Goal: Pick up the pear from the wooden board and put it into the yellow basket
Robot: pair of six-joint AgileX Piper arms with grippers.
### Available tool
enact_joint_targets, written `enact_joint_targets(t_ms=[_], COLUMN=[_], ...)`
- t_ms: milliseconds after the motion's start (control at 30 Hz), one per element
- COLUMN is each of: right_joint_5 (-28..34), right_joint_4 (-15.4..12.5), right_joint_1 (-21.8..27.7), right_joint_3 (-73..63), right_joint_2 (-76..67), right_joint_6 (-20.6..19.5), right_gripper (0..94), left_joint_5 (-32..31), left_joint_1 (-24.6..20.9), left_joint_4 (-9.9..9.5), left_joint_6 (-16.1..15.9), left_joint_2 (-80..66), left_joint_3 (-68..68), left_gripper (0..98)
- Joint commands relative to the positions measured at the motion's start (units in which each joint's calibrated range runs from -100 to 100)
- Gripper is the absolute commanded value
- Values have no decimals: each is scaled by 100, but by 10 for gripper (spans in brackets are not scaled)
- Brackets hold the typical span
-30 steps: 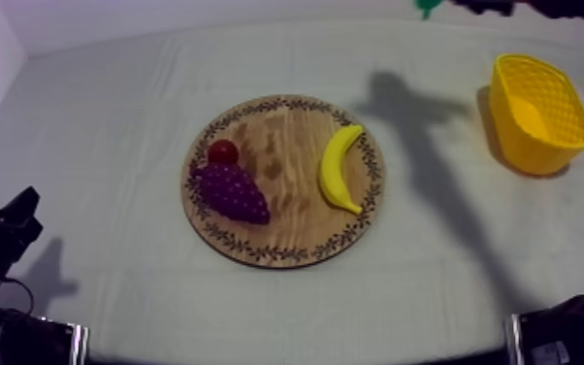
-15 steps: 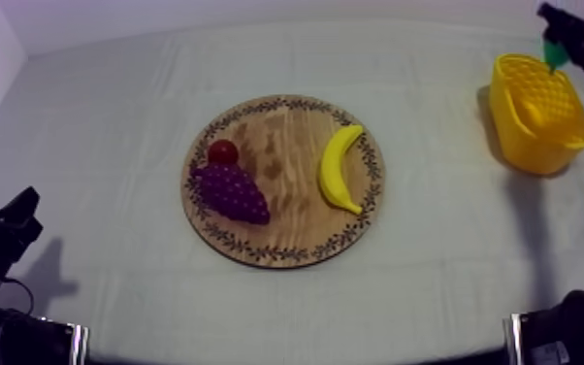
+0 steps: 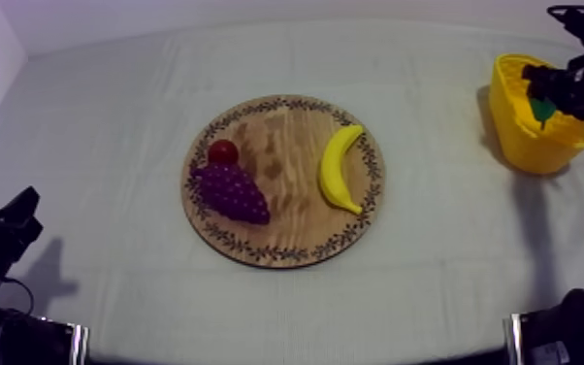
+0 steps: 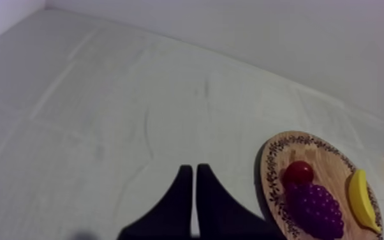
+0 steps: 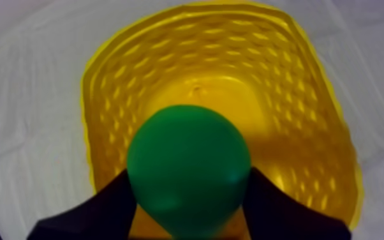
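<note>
Pear (image 5: pixel 188 153) held over basket (image 5: pixel 108 89)
The left gripper (image 4: pixel 193 171) is seen low, fingers pressed together; farther off, grapes (image 3: pixel 230 191) and banana (image 3: pixel 338 168) are seen on the board (image 3: pixel 286 228); beyond, the pear is pinched by the right gripper (image 5: pixel 189 182).

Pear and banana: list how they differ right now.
1. The pear is green and rounded; the banana is yellow, long and curved.
2. The pear is clamped between the fingers of the right gripper; nothing holds the banana.
3. The pear hangs over the yellow basket; the banana lies on the wooden board.
Both are toy fruit.
</note>
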Motion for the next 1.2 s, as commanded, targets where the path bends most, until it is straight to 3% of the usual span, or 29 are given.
enact_joint_targets(t_ms=[0, 133, 267, 367, 467, 567, 667, 867, 933, 1033, 1167], right_joint_5=[3, -37, -92, -172, -301, -485, -652, -930, -1030, -1031, -817], right_joint_4=[-157, -287, -400, -509, -785, -1324, -2057, -3775, -4233, -4654, -4829], right_joint_1=[15, 52, 85, 109, 126, 111, 30, -288, -436, -605, -625], right_joint_3=[15, 27, 39, 81, 131, 228, 422, 1292, 1720, 2377, 3160], right_joint_2=[9, 9, -30, -136, -303, -528, -840, -1966, -2548, -3589, -4943], right_joint_6=[277, 377, 493, 599, 836, 1304, 1939, 3400, 3781, 4130, 4322], right_gripper=[554, 614, 611, 536, 391, 217, 85, 14, 9, 6, 4], left_joint_5=[1, 1, 1, 1, 1, 1, 1, 1, 1, 1, 1], left_joint_1=[2, 2, 2, 2, 2, 2, 2, 2, 2, 2, 2], left_joint_4=[-1, -1, -1, -1, -1, -1, -1, -1, -1, -1, -1], left_joint_6=[3, 1, 1, 1, 2, 3, 2, 3, 2, 2, 4], left_joint_2=[0, 0, 0, 0, 0, 0, 0, 0, 0, 0, 0], left_joint_3=[2, 2, 2, 2, 2, 2, 2, 2, 2, 2, 2], left_gripper=[1, 1, 1, 1, 1, 1, 1, 1, 1, 1, 1])
